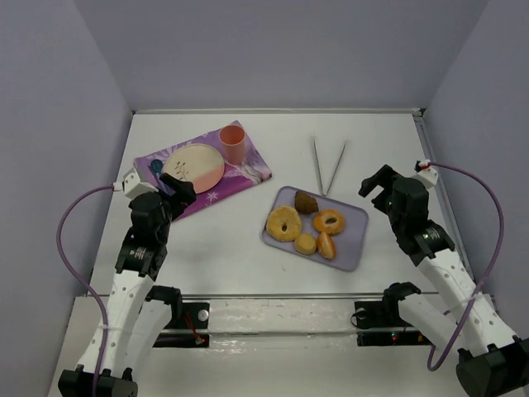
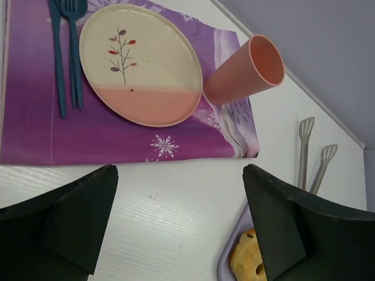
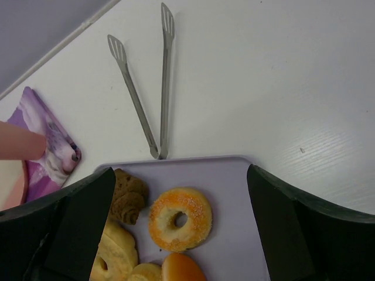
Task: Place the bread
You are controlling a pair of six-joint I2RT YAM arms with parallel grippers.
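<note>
A white surface (image 1: 231,248) is seen, enclosed by pale walls, and the two arms are mounted at its near edge. On the far left part a purple placemat (image 1: 248,169) is laid at an angle. To the right of the centre a lavender tray (image 1: 351,240) is placed, well apart from the placemat.

The left end effector (image 2: 179,193) is held above the surface at the near edge of the placemat. Its fingers are spread wide and nothing is between them. The right end effector (image 3: 180,175) is held near the far right corner of the tray. Its fingers are also spread wide and nothing is gripped.

On the placemat a round plate (image 2: 140,64), cream with a pink band, is set. Just beside it, at the far corner, a pink cup (image 2: 243,73) stands upright. Metal tongs (image 3: 166,76) are laid on the bare surface beyond the tray, with the joined end towards the tray.

In the tray two golden ring-shaped pastries (image 1: 283,223) are placed, and nearer to the arms a small pale yellow round bun and an orange oval roll (image 1: 306,243) are seen close together. The bread (image 3: 126,196), a small dark brown lump, lies in the far left part of the tray, just beside the paler ring pastry. It is not touched by any end effector. Teal cutlery (image 2: 57,58) is laid on the placemat, on the plate's side away from the cup.
</note>
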